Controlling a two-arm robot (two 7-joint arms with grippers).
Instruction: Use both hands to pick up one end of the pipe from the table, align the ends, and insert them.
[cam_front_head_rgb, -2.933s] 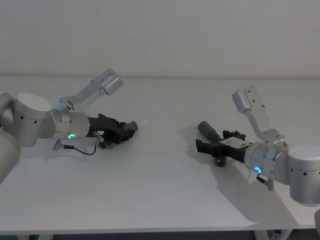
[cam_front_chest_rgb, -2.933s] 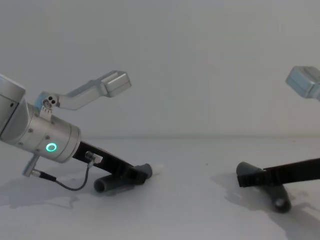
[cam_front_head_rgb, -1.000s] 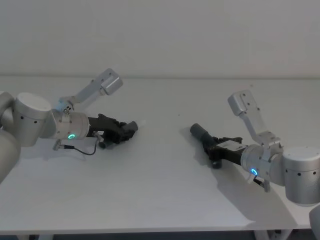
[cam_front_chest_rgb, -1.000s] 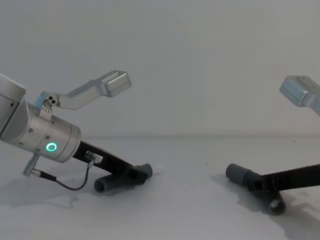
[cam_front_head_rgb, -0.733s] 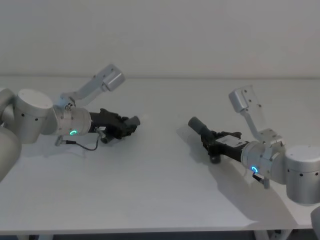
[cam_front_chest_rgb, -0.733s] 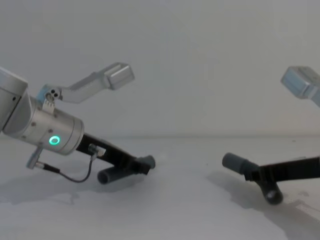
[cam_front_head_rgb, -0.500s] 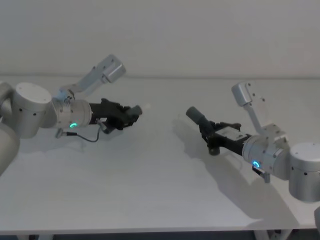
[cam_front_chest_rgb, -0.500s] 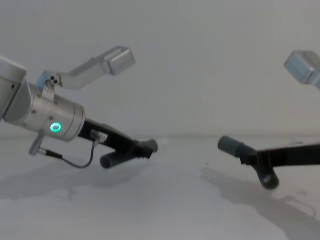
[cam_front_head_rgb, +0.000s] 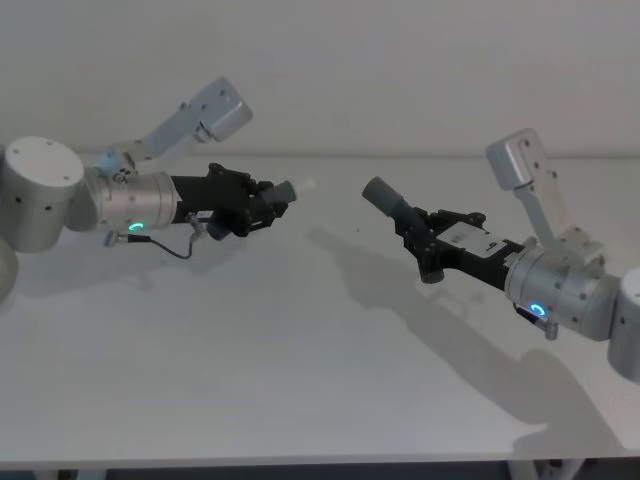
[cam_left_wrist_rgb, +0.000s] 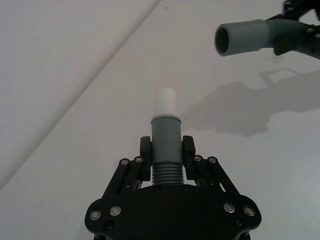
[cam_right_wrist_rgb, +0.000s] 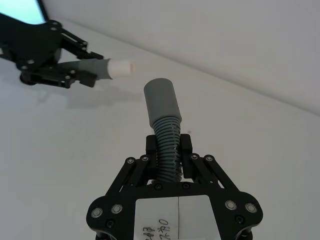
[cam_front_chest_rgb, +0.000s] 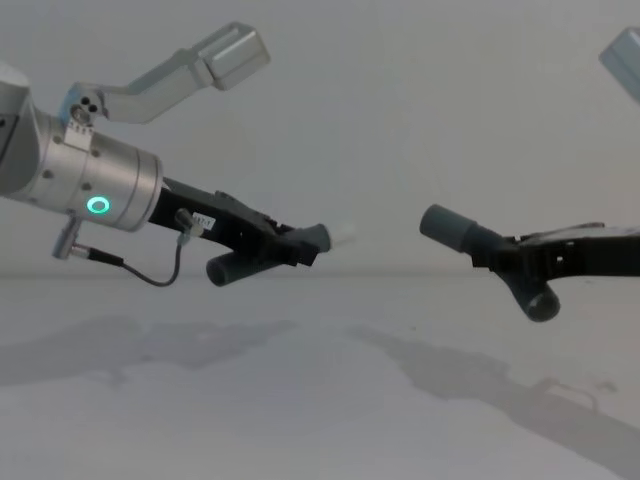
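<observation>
Now, up off the table (cam_front_head_rgb: 300, 345) toward its far edge, the left gripper (cam_front_head_rgb: 262, 207) pinches the white-tipped hose piece (cam_front_head_rgb: 283, 191) and the right gripper (cam_front_head_rgb: 420, 240) pinches the open-cuffed hose piece (cam_front_head_rgb: 384, 197), cuffs facing, apart

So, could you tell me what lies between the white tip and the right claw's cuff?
Nothing; the head view shows a bare gap from white tip to that cuff.

Soft, even overhead light keeps my white counter (cam_front_head_rgb: 300, 380) bright. Pale, soft-edged shadows (cam_front_head_rgb: 400, 290) lie across it, falling toward me. The chest view looks dimmer, greyed overall, and there my status ring (cam_front_chest_rgb: 98, 206) glows green.
</observation>
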